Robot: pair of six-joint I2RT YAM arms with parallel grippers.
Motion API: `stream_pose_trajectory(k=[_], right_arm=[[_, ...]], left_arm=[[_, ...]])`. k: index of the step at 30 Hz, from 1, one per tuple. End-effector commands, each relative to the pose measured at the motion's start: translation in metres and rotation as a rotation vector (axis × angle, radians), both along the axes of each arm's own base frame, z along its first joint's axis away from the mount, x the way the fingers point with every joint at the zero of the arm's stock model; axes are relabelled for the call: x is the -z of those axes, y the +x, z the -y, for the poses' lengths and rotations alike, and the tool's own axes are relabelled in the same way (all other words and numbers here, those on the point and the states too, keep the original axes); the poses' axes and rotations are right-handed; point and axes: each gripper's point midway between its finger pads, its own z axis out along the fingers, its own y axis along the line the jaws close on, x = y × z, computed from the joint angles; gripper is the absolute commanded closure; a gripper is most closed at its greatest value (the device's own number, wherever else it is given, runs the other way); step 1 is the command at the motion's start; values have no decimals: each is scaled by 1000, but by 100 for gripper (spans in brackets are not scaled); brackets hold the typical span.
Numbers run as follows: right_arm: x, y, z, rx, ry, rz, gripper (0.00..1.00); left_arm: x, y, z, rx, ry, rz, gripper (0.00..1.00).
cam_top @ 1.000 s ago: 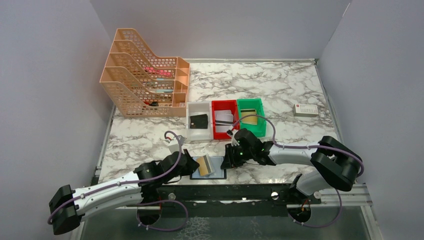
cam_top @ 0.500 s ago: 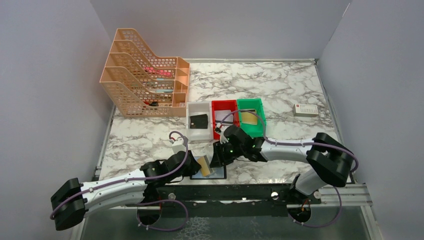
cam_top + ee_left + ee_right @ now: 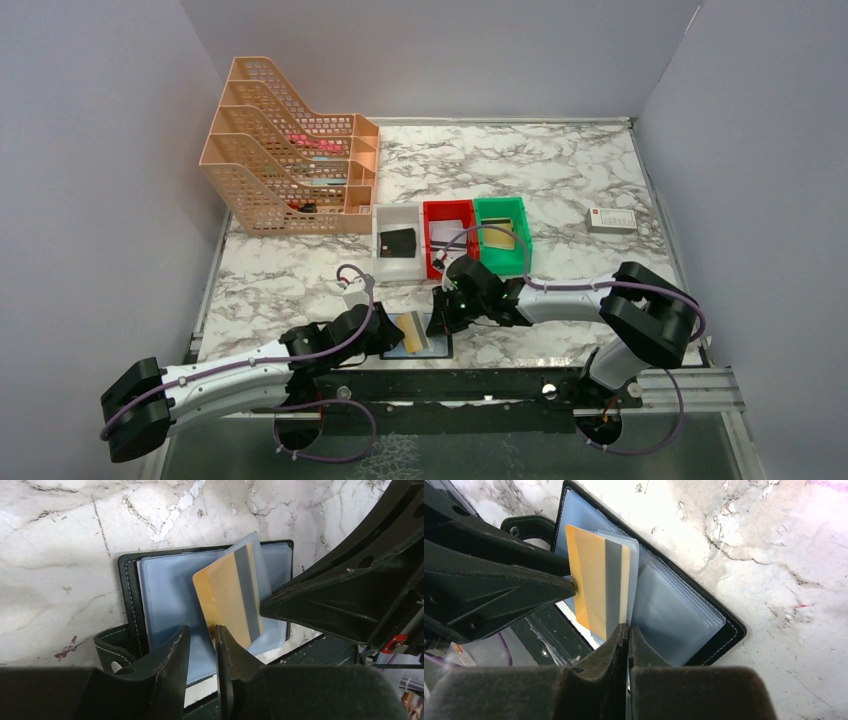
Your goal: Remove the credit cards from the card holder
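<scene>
Since a second ago the right gripper (image 3: pixel 627 629) has swung left, from the holder's right edge to further over it, while the left gripper (image 3: pixel 201 632) has barely shifted. The right jaws are pressed together on the sleeve edge beside the tan-gold card (image 3: pixel 591 580), which is tilted up in a clear sleeve (image 3: pixel 634 575) of the open holder. The left fingers sit a narrow slit apart at the holder's left side, by the card's other edge; whether they pinch anything cannot be told. The holder lies open, blue-grey face up, at the near edge of the marble table (image 3: pixel 560 180), between the two grippers.
</scene>
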Motion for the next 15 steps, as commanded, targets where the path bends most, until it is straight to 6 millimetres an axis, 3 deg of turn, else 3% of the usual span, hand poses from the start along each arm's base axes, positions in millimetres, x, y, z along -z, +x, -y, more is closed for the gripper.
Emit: stream_pose_trajectory(k=[1, 10, 15], right_arm=[[30, -9, 28, 60, -110, -36, 94], [42, -15, 38, 75, -131, -58, 94], [44, -16, 41, 79, -142, -58, 94]], left_arm=[[-1, -4, 8, 10, -71, -16, 71], [2, -7, 18, 14, -159, -33, 71], [-2, -4, 19, 1, -178, -26, 90]])
